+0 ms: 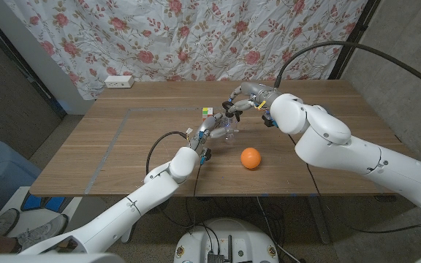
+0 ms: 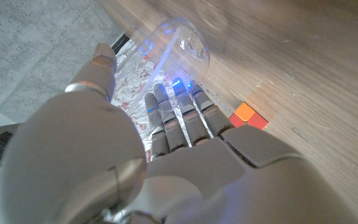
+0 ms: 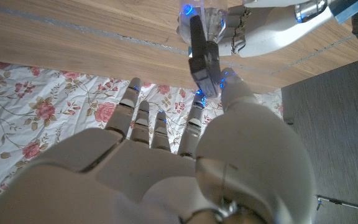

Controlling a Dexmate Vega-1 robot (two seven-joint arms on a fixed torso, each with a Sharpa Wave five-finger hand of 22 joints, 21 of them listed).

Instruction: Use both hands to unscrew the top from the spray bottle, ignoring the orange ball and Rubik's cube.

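Note:
A clear spray bottle (image 1: 226, 134) stands near the table's middle, gripped around its body by my left hand (image 1: 207, 134). In the left wrist view the fingers (image 2: 179, 118) and thumb wrap the clear bottle (image 2: 179, 46). Its black spray top (image 1: 230, 113) sticks up from the neck. My right hand (image 1: 241, 100) reaches in from the far side and pinches the top. In the right wrist view the black top (image 3: 202, 56) runs from the bottle (image 3: 205, 17) to between my thumb and a fingertip (image 3: 194, 106), with the left hand (image 3: 266, 31) on the bottle.
A Rubik's cube (image 1: 208, 112) (image 2: 248, 116) sits just behind the bottle on the left hand's side. An orange ball (image 1: 250, 158) lies nearer the front, right of the bottle. A white power strip (image 1: 119, 81) is at the far left edge, before a floral curtain.

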